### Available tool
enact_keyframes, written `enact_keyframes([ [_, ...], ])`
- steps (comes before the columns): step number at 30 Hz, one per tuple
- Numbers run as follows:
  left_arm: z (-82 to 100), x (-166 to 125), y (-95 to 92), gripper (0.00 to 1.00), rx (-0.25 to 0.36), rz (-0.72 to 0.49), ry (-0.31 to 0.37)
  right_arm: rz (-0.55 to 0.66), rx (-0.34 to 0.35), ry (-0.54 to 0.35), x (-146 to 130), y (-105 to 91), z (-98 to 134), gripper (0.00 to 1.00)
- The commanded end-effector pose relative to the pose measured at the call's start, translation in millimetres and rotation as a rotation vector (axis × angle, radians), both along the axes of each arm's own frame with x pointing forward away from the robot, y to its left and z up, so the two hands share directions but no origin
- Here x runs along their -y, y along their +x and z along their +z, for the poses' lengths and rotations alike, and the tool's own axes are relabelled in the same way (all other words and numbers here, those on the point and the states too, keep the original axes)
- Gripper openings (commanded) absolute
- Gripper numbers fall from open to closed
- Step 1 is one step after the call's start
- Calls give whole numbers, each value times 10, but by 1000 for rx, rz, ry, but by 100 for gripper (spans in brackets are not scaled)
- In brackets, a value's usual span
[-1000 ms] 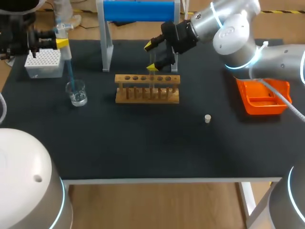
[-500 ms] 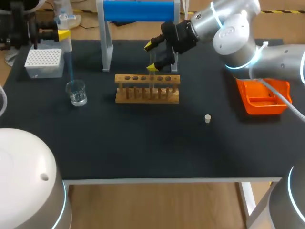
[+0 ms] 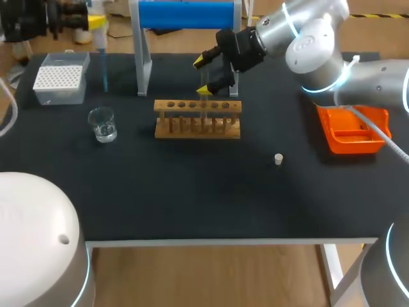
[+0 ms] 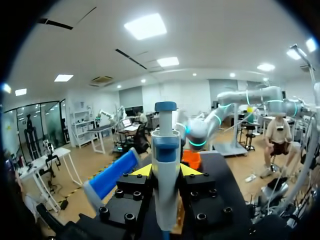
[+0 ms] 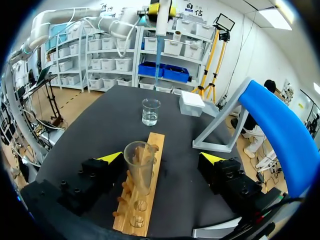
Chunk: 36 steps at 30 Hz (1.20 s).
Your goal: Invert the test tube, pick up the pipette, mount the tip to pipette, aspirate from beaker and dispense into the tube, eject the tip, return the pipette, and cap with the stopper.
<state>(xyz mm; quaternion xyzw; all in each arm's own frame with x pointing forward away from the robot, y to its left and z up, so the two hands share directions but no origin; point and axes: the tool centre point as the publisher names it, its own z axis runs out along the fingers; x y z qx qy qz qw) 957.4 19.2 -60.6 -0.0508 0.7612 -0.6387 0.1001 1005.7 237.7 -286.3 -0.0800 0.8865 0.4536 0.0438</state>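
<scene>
Two arms are in view over the black table (image 3: 192,192). Our left gripper (image 4: 166,172) is at the far left corner, raised above the table. Its two yellow-tipped fingers press on the body of the pipette (image 4: 165,150) from both sides, so it grips the pipette firmly. The pipette hangs upright, and its blue tip (image 3: 104,67) points down, lifted clear of the beaker (image 3: 102,123). The head view places the tip between the white tip box (image 3: 59,78) and the blue stand (image 3: 185,14), behind the beaker. We cannot tell whether the tip holds liquid. The beaker stands on the table near the tip box and contains a little clear liquid.

Our right gripper (image 5: 162,157) hovers at the wooden rack (image 3: 198,119) near the table's middle. Its fingers stand wide apart and neither finger touches anything. The test tube (image 5: 139,167) stands mouth up in a rack hole, between those open fingers and apart from both. The tube appears empty.

One white stopper (image 3: 278,158) lies alone on the table, in front of the rack and to its right, well apart from it. The orange tray (image 3: 377,118) sits at the right edge, under our right arm.
</scene>
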Motion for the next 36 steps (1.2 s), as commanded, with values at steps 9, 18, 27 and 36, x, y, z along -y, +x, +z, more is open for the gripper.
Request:
enact_keyframes([
  [9,604,901,449,0,-9,-199,-25,2,-1,-2,5,7,5,100],
  [18,675,1406,543,0,-30,-294,-80,2,-1,-2,5,7,5,100],
  [27,643,1643,502,0,-85,-323,-104,2,-1,-2,5,7,5,100],
  [36,643,1643,502,0,-85,-323,-104,2,-1,-2,5,7,5,100],
])
